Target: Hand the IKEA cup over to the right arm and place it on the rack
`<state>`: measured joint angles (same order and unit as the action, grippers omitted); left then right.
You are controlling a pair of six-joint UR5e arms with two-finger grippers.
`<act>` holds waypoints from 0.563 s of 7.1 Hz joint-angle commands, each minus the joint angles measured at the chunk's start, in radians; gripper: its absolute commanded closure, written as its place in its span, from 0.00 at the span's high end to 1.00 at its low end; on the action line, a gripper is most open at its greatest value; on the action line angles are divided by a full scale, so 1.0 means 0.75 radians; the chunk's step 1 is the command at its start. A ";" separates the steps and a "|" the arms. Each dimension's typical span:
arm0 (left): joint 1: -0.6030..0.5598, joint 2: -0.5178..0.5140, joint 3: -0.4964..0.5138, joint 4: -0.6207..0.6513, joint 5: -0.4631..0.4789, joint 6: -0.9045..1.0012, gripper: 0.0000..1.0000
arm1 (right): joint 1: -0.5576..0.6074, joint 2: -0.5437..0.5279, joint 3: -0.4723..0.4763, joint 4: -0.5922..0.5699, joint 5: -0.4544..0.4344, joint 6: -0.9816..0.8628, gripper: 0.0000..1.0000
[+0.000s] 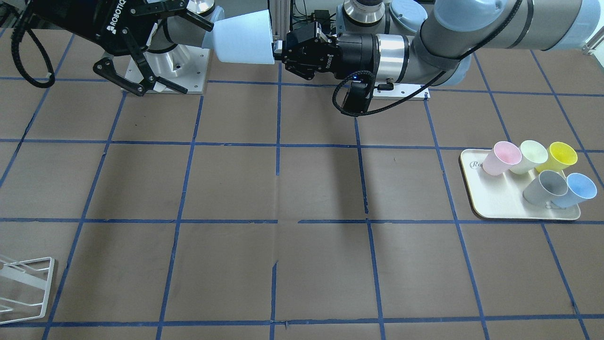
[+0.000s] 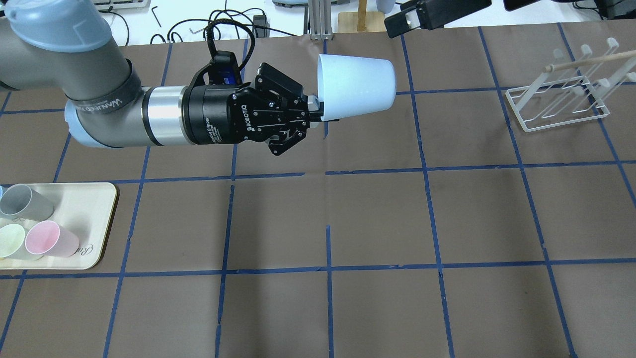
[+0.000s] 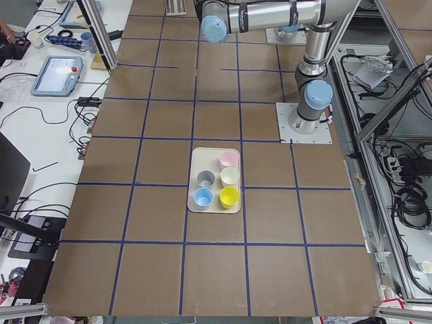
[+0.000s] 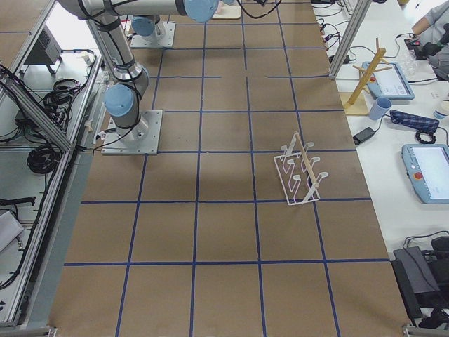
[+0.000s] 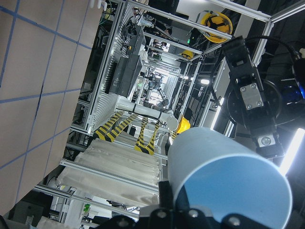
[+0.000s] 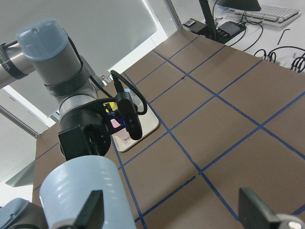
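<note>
The IKEA cup [image 2: 357, 84], pale sky-blue, is held on its side high above the table. My left gripper [image 2: 315, 107] is shut on its rim, also in the front view [image 1: 278, 49]. The cup's narrow base [image 1: 210, 35] points toward my right gripper [image 1: 194, 56], which is open with its jaws spread wide. One finger [image 1: 198, 20] lies close to the base. In the right wrist view the cup [image 6: 81, 195] sits at the lower left, beside one finger [image 6: 93, 210], off the gripper's middle [image 6: 174, 214]. The white wire rack [image 2: 556, 99] stands empty at the table's right.
A cream tray [image 1: 495, 198] on the robot's left side holds a second blue cup [image 1: 578, 189], a grey cup [image 1: 547, 186], and pink, pale green and yellow cups. Brown table with blue tape grid. A wooden stand [image 4: 365, 77] stands beyond the table edge.
</note>
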<state>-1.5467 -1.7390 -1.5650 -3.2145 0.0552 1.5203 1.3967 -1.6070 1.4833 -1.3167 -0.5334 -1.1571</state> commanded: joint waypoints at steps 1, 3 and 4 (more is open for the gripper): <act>0.015 -0.005 0.011 -0.009 0.004 0.045 0.00 | 0.042 -0.044 0.024 0.009 0.002 -0.040 1.00; 0.015 -0.019 0.017 -0.001 0.000 0.045 0.00 | 0.050 -0.072 0.043 0.029 0.006 -0.160 1.00; 0.019 -0.019 0.017 0.003 0.002 0.051 0.00 | 0.050 -0.076 0.075 0.068 0.012 -0.250 1.00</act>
<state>-1.5354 -1.7513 -1.5537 -3.2152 0.0558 1.5543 1.4330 -1.6591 1.5174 -1.2916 -0.5289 -1.2645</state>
